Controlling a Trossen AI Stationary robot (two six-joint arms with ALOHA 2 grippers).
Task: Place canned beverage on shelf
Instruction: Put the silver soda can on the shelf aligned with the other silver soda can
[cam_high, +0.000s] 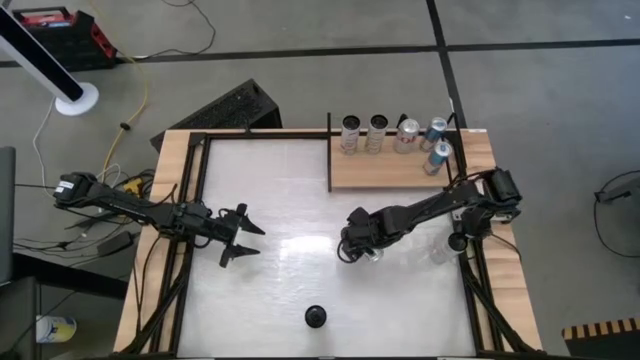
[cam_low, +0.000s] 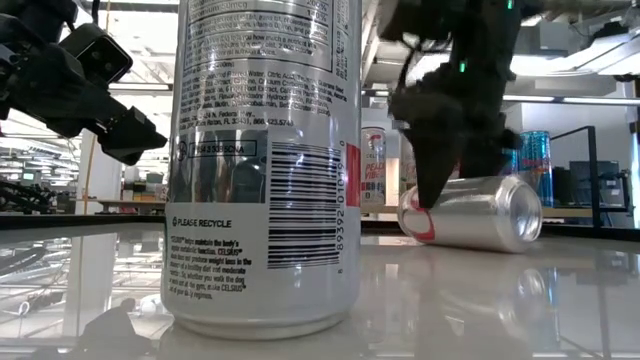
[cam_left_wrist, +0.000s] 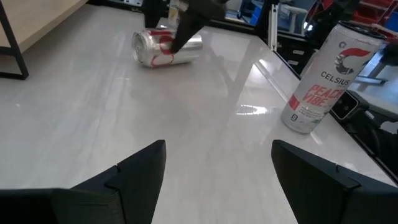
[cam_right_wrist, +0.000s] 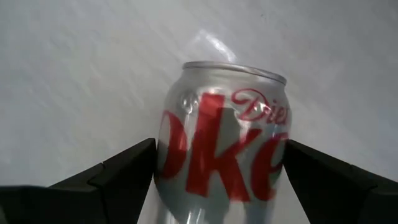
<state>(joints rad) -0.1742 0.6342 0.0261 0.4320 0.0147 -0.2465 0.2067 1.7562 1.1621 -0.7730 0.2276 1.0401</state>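
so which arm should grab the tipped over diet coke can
Right. Its pincer already straddles the Diet Coke can lying on its side, fingers open on both sides. The left pincer is open too, but well away across the table.

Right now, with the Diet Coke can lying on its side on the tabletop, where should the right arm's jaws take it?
Grip the Diet Coke can across the middle of its round body, coming straight down from above. It lies on its side, so the curved wall faces up. The right gripper already straddles it, jaws open on either flank, not yet closed.

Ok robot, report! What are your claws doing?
Right claw open, straddling tipped Diet Coke can. Left claw open, waiting. Shelf holds five cans.
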